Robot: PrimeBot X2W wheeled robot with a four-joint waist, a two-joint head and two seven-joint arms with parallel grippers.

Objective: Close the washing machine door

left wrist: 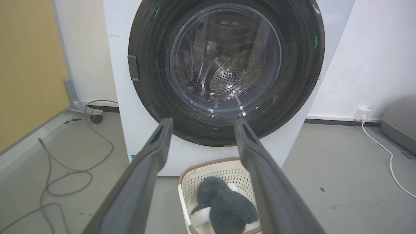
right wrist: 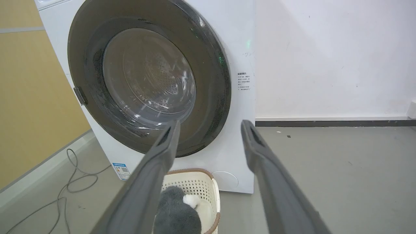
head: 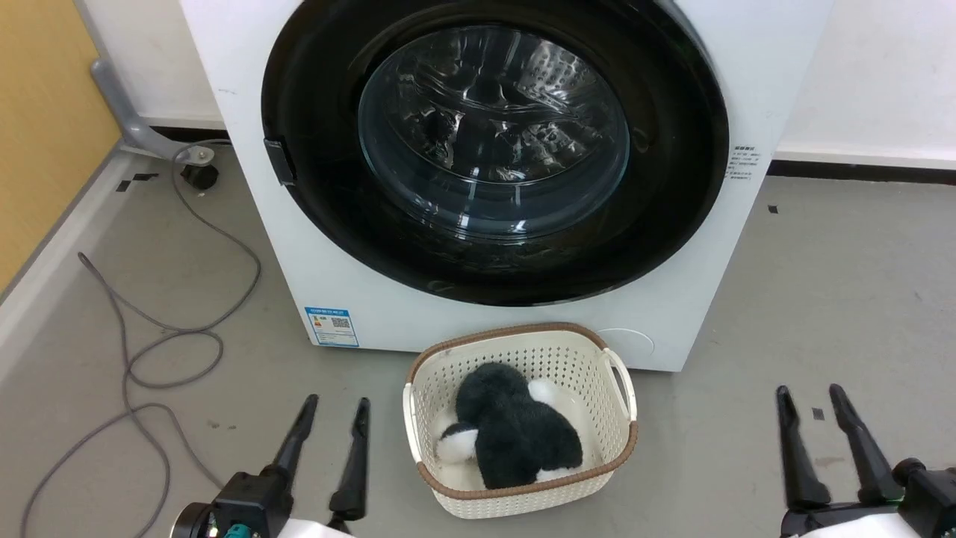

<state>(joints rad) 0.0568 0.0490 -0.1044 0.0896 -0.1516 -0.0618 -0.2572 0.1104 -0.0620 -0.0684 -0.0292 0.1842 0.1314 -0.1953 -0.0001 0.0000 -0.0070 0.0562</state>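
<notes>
The floor (head: 784, 299) just before the washer (head: 418, 325) is blocked by a basket (head: 538, 355) holding a plush toy (head: 515, 430). A cable (head: 259, 275) is strewn at the left; bare floor is left at the right.

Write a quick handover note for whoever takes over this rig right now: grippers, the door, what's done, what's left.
Left gripper: open, empty, low, apart from the machine.
Right gripper: open, empty, likewise.
Washing machine door: lies flush against the front of the washing machine; looks shut.
Laundry basket: on the floor before the machine.
Done: closing, apparently.
Left: confirm the latch caught; the pictures cannot show it.
</notes>
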